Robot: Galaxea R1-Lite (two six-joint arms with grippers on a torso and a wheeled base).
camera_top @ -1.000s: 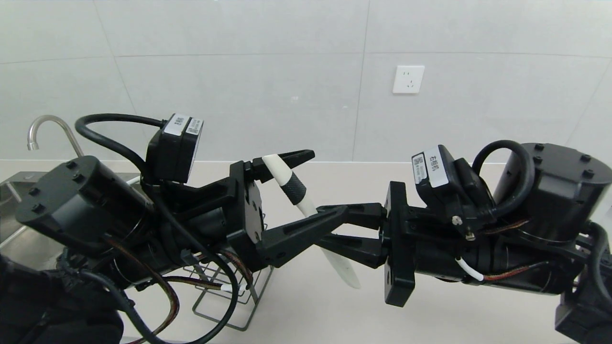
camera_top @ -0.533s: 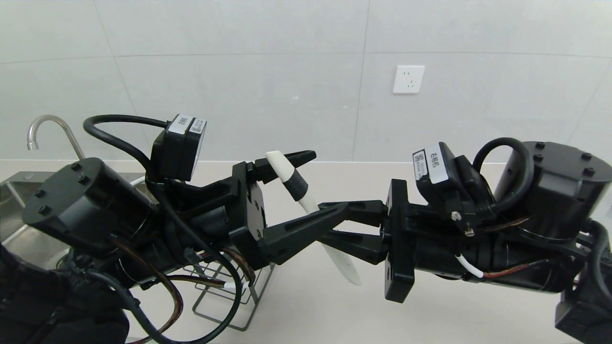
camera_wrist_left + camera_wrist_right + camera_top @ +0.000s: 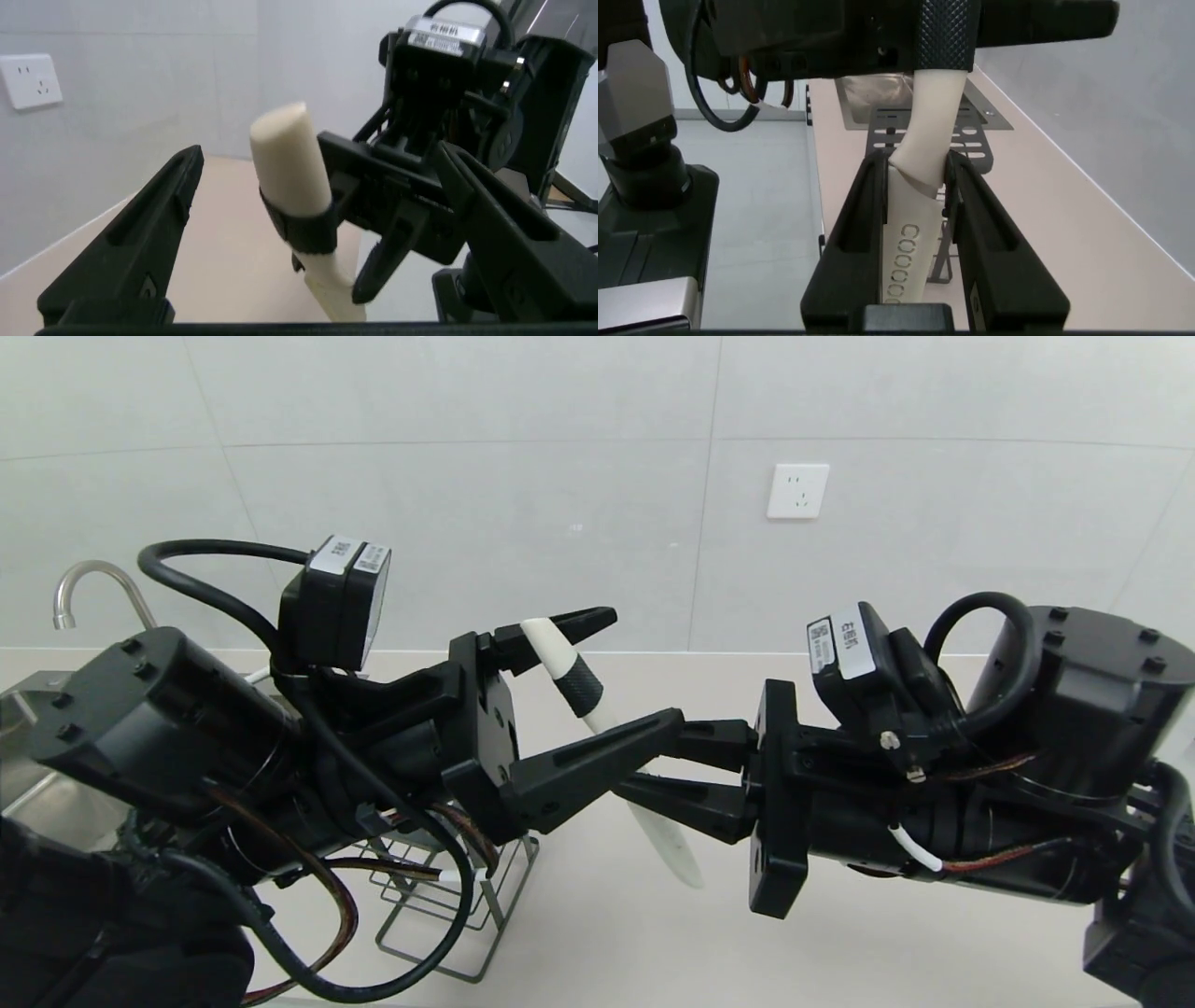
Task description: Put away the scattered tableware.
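A white utensil with a black textured grip band hangs tilted in the air above the counter, handle up and flat slotted end down. My right gripper is shut on its lower part, just below the band; in the right wrist view the gripper presses the white blade from both sides. My left gripper is open with the handle between its fingers. The left wrist view shows the handle standing in the wide gap of the gripper.
A wire rack stands on the beige counter under my left arm. A sink with a curved faucet lies at the far left. A wall outlet sits on the tiled wall behind.
Both arms and the utensil have shifted slightly. The left arm's wrist has lifted a little; its fingers stay apart around the handle. The right grip is unchanged.
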